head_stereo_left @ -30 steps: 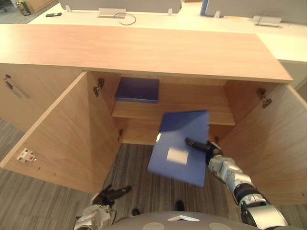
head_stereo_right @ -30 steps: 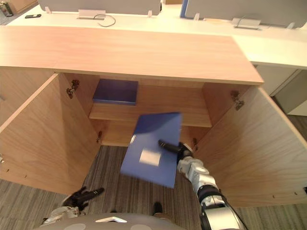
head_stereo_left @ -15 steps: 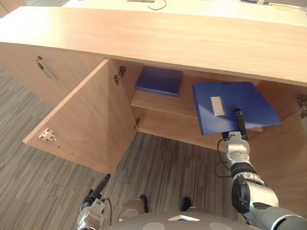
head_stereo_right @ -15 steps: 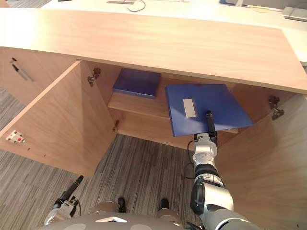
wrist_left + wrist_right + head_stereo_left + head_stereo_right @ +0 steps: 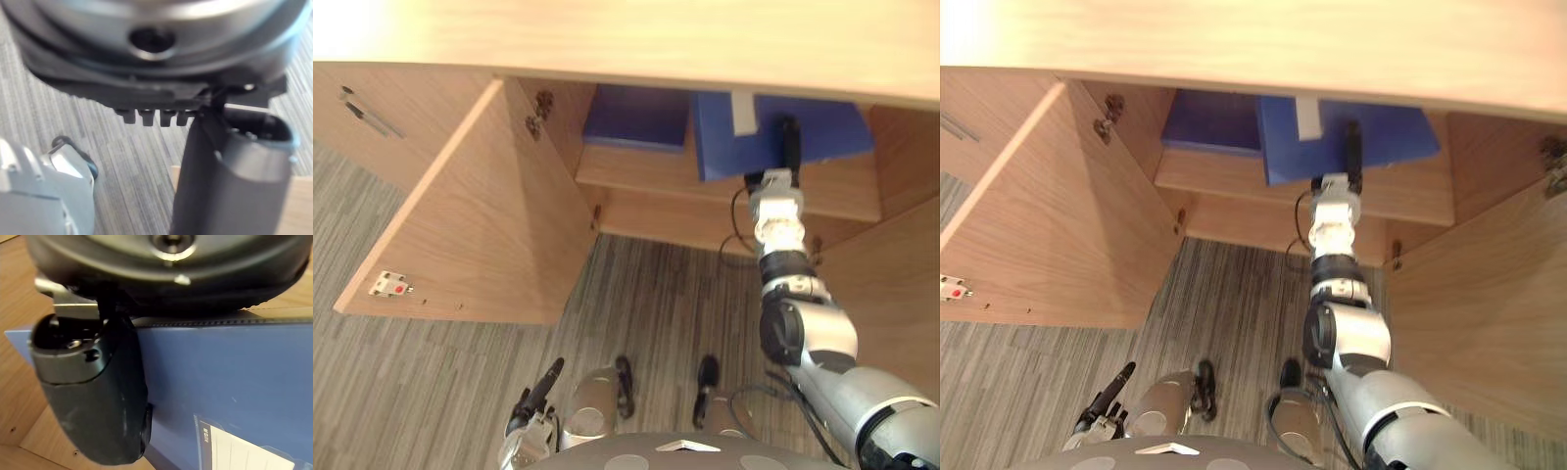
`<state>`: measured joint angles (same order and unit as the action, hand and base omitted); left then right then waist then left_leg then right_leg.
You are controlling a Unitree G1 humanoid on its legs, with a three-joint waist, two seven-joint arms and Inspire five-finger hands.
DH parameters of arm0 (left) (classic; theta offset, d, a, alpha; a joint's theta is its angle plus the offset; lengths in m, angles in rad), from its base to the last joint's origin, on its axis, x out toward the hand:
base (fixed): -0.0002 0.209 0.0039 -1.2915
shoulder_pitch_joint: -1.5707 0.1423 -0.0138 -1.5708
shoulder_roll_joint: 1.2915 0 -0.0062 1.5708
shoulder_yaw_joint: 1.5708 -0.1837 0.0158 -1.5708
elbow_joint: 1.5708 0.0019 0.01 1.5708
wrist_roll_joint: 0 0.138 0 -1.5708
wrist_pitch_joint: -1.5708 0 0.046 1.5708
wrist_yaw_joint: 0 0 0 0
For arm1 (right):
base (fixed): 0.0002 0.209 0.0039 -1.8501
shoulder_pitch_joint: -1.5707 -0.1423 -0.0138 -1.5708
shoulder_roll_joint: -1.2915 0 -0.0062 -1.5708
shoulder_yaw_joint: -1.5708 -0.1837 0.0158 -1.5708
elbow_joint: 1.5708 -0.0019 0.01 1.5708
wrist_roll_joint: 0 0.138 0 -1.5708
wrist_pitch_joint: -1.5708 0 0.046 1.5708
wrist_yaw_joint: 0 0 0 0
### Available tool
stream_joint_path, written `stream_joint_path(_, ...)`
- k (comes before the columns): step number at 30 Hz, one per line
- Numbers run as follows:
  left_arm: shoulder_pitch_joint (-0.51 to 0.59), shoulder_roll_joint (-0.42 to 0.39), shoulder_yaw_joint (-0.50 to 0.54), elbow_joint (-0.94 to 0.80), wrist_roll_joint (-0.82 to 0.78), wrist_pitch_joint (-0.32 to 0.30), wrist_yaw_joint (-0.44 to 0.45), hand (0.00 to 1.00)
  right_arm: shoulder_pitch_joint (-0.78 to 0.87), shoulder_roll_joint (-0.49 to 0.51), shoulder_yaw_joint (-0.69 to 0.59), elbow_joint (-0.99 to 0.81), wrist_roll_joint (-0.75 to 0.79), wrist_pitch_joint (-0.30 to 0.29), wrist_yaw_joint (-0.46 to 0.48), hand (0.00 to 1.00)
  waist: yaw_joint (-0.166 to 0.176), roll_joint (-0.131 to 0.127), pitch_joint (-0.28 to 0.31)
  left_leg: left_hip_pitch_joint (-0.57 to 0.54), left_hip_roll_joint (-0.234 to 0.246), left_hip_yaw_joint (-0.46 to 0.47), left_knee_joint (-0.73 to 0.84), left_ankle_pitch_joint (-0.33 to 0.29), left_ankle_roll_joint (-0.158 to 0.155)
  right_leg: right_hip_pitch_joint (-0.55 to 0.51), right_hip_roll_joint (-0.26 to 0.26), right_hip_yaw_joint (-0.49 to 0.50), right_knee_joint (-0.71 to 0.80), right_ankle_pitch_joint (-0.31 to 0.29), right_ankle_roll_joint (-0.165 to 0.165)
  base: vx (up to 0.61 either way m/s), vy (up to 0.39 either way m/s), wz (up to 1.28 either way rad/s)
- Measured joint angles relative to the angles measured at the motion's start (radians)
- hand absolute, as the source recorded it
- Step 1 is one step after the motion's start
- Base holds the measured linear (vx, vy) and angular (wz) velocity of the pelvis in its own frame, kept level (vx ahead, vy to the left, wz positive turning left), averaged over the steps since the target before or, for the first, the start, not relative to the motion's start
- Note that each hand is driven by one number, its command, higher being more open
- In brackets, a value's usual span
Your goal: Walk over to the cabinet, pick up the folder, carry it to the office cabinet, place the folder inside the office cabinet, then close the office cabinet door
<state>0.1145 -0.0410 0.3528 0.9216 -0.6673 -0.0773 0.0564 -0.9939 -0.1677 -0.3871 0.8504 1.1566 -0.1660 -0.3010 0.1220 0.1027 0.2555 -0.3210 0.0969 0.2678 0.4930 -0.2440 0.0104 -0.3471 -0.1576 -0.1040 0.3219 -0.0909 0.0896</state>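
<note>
- Folder, blue, pinched by the right robot hand: the thumb presses down on the top cover and the fingers beneath are hidden. The right wrist view shows the thumb flat against the blue cover beside a corner of the white label.
- The right arm is stretched forward into the open office cabinet, with the folder at its far end, under the cabinet's top board.
- The folder lies roughly level over the right part of the inner shelf, and its near edge is behind the shelf front. Cannot tell whether it rests on the shelf or is carried just above it.
- A second blue folder lies flat on the left part of the same shelf, just beside the held one. Contact between the two cannot be made out.
- The left door is swung wide open, with a small white catch with a red dot near its free edge and a metal hinge at its inner top corner.
- The right door is also open.
- The left robot hand is low at the robot's side over the grey striped carpet, fingers straight and holding nothing.
</note>
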Motion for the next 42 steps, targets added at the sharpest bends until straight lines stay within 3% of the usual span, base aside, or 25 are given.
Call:
stream_joint_path(2,-0.001,-0.002,-0.012,-0.030,-0.008,-0.011,0.008,1.00,-0.069,-0.016,-0.003,0.000,0.019,-0.003,-0.022,0.00,0.005,0.005,0.007,-0.060,0.003,0.013,0.048,-0.015,0.010,-0.088,-0.005,0.016,0.077,-0.007,-0.005,-0.01,0.064,-0.51)
stream_joint_path(4,-0.013,-0.002,-0.046,-0.062,-0.027,-0.023,0.007,1.00,-0.132,-0.051,-0.007,-0.002,0.051,-0.043,-0.052,0.00,0.009,0.032,0.054,-0.093,0.018,0.013,0.138,-0.046,0.016,-0.137,-0.005,0.029,0.171,-0.022,-0.010,0.00,0.075,-0.29)
stream_joint_path(8,-0.030,0.004,-0.054,-0.068,-0.037,-0.034,0.010,1.00,-0.184,-0.065,-0.002,-0.015,0.078,-0.105,-0.082,0.00,0.008,0.041,0.110,-0.146,0.037,0.013,0.289,-0.095,0.015,-0.251,-0.016,0.035,0.382,-0.051,-0.038,-0.04,0.053,-0.32)
stream_joint_path(11,-0.039,0.009,-0.064,-0.085,-0.037,-0.034,0.021,1.00,-0.227,-0.065,0.012,-0.027,0.079,-0.122,-0.118,0.00,0.009,0.049,0.140,-0.225,0.086,0.015,0.427,-0.129,0.014,-0.324,-0.041,-0.063,0.474,-0.057,-0.052,-0.06,0.053,-0.38)
stream_joint_path(13,-0.039,0.006,-0.075,-0.098,-0.038,-0.033,0.020,1.00,-0.251,-0.065,0.025,-0.027,0.079,-0.121,-0.134,0.00,0.011,0.057,0.161,-0.254,0.111,0.014,0.498,-0.124,0.012,-0.317,-0.043,-0.105,0.460,-0.058,-0.078,-0.02,0.072,-0.30)
stream_joint_path(14,-0.040,0.001,-0.078,-0.100,-0.038,-0.032,0.019,1.00,-0.270,-0.066,0.044,-0.027,0.078,-0.122,-0.142,0.00,0.009,0.066,0.171,-0.322,0.132,-0.002,0.590,-0.108,0.005,-0.316,-0.043,-0.109,0.464,-0.069,-0.097,-0.02,0.114,-0.17)
stream_joint_path(16,-0.047,0.002,-0.098,-0.107,-0.038,-0.031,0.017,1.00,-0.305,-0.089,0.055,-0.030,0.078,-0.123,-0.146,0.00,0.012,0.070,0.185,-0.321,0.119,-0.031,0.453,-0.156,-0.004,-0.343,-0.056,-0.118,0.497,-0.079,-0.094,-0.02,0.130,-0.06)
stream_joint_path(17,-0.051,0.008,-0.109,-0.119,-0.038,-0.032,0.016,1.00,-0.325,-0.105,0.055,-0.030,0.078,-0.117,-0.148,0.00,0.008,0.061,0.196,-0.326,0.100,-0.027,0.449,-0.160,0.002,-0.353,-0.076,-0.119,0.508,-0.088,-0.085,-0.05,0.128,0.30)
stream_joint_path(19,-0.046,0.010,-0.148,-0.176,-0.038,-0.033,0.008,1.00,-0.368,-0.151,0.059,-0.029,0.078,-0.099,-0.157,0.00,0.023,0.066,0.210,-0.349,0.075,-0.021,0.459,-0.159,0.003,-0.361,-0.119,-0.140,0.521,-0.109,-0.075,-0.08,0.103,0.42)
stream_joint_path(21,-0.038,0.012,-0.157,-0.195,-0.038,-0.032,0.007,1.00,-0.403,-0.149,0.084,-0.023,0.078,-0.085,-0.166,0.00,0.028,0.067,0.219,-0.360,0.072,-0.021,0.466,-0.159,0.004,-0.371,-0.126,-0.144,0.530,-0.114,-0.076,-0.08,0.028,0.16)
stream_joint_path(27,0.040,0.058,-0.330,-0.377,-0.043,-0.023,0.003,1.00,-0.508,-0.256,0.277,0.018,0.078,-0.012,-0.171,0.00,0.047,0.067,0.220,-0.496,0.051,-0.069,0.520,-0.165,0.024,-0.465,-0.178,-0.193,0.609,-0.192,-0.060,-0.10,-0.051,0.31)
stream_joint_path(30,0.076,0.075,-0.371,-0.453,-0.078,-0.008,0.001,1.00,-0.511,-0.314,0.304,0.031,0.088,-0.011,-0.189,0.00,0.069,0.067,0.221,-0.556,0.050,-0.077,0.555,-0.165,0.023,-0.526,-0.195,-0.197,0.664,-0.211,-0.067,-0.14,-0.084,0.18)
stream_joint_path(39,0.151,0.145,-0.428,-0.539,-0.117,0.016,0.009,1.00,-0.511,-0.394,0.316,0.048,0.200,-0.036,-0.248,0.00,0.070,0.095,0.233,-0.674,0.049,-0.093,0.630,-0.161,0.024,-0.644,-0.226,-0.195,0.764,-0.238,-0.083,-0.10,-0.046,0.07)
stream_joint_path(42,0.155,0.139,-0.433,-0.524,-0.118,0.020,0.026,1.00,-0.511,-0.432,0.248,0.048,0.228,-0.050,-0.284,0.00,0.072,0.097,0.234,-0.710,0.041,-0.101,0.643,-0.156,0.021,-0.681,-0.243,-0.198,0.798,-0.249,-0.092,-0.06,-0.022,0.13)
